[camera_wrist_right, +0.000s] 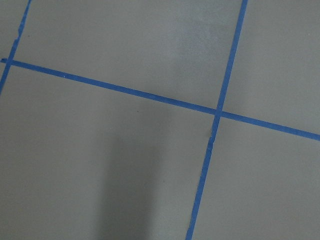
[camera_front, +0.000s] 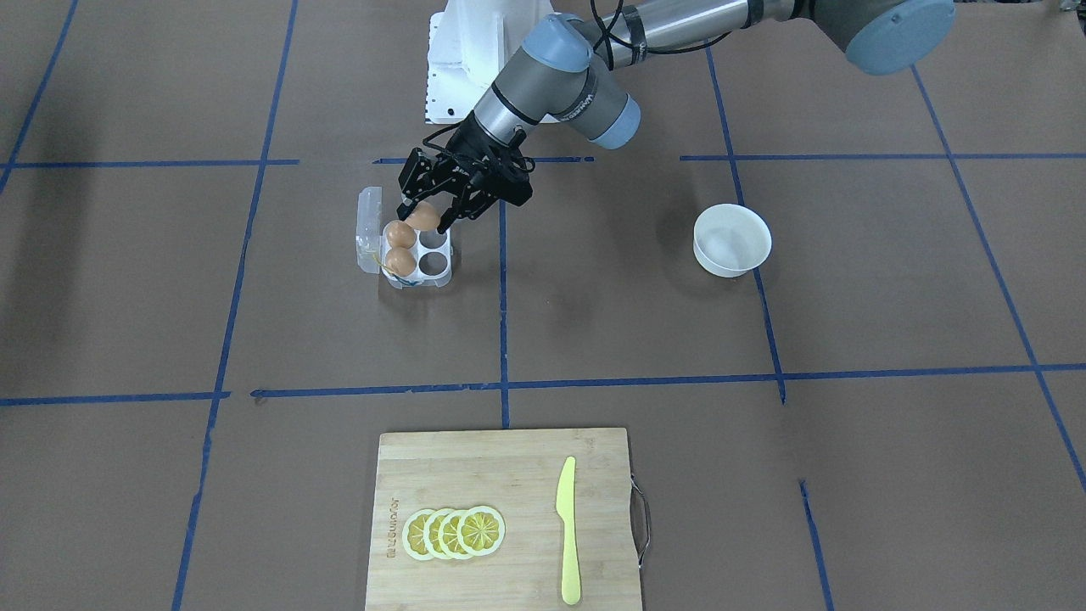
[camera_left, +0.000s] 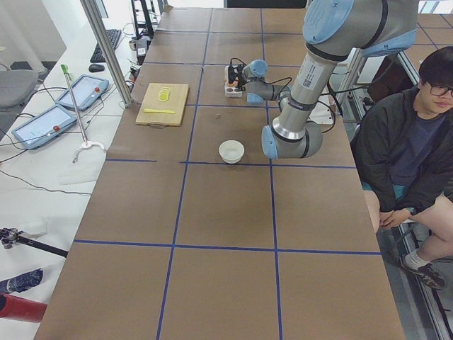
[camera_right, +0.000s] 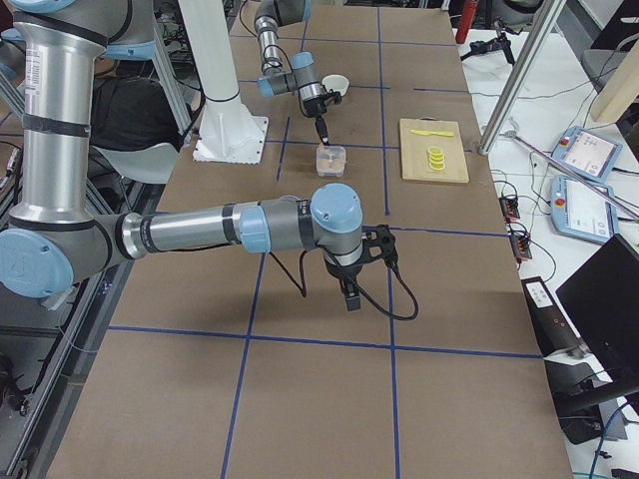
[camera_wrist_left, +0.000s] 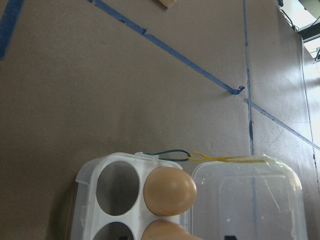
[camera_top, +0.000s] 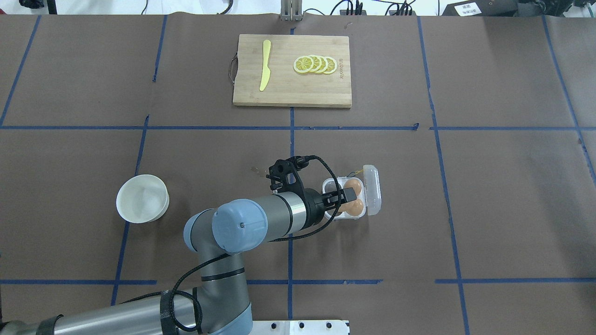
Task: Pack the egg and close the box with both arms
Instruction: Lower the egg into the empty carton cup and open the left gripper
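Brown bench [camera_front: 594, 339] bears the lid-up box [camera_front: 416, 281] left of centre in the front view, where the left claw [camera_front: 424, 222] pinches the egg [camera_front: 422, 216] just above an empty cup, apparently to seat it; whether the right claw [camera_right: 348, 298] is wide or narrow I cannot tell.

Two eggs [camera_front: 400, 234] in the box [camera_front: 433, 253], lid [camera_front: 368, 229] side; third egg [camera_front: 422, 217] just above, within the left gripper [camera_front: 425, 222]. Bowl [camera_front: 721, 263] to the robot's left; beyond, cutting board [camera_front: 509, 475] bearing knife [camera_front: 567, 530], lemon slices [camera_front: 454, 533].

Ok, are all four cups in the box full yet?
No, in the front-facing view the box holds only two eggs, and its other two cups are empty.
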Motion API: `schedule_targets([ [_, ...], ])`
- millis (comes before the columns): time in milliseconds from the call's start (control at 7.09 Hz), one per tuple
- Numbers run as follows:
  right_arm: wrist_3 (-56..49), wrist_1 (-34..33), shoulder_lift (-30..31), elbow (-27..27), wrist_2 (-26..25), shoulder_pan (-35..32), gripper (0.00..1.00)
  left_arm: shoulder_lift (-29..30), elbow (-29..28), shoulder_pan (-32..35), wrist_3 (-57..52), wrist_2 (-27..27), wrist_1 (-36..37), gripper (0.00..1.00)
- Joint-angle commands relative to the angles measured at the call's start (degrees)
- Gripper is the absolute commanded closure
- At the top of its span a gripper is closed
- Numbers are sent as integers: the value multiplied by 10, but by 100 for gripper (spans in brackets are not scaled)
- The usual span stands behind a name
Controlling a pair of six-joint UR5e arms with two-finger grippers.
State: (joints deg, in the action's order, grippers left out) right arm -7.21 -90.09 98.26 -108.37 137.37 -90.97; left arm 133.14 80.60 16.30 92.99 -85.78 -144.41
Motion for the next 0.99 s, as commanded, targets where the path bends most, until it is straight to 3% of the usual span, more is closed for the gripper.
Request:
schedule_targets([
  [0, 0, 0, 0, 0, 0, -1, 0, 0, 0, 1, -3, 0, 0, 42],
  [847, -1, 0, 0, 0, 0, -2, 0, 0, 0, 7, -5, 0, 3, 34],
])
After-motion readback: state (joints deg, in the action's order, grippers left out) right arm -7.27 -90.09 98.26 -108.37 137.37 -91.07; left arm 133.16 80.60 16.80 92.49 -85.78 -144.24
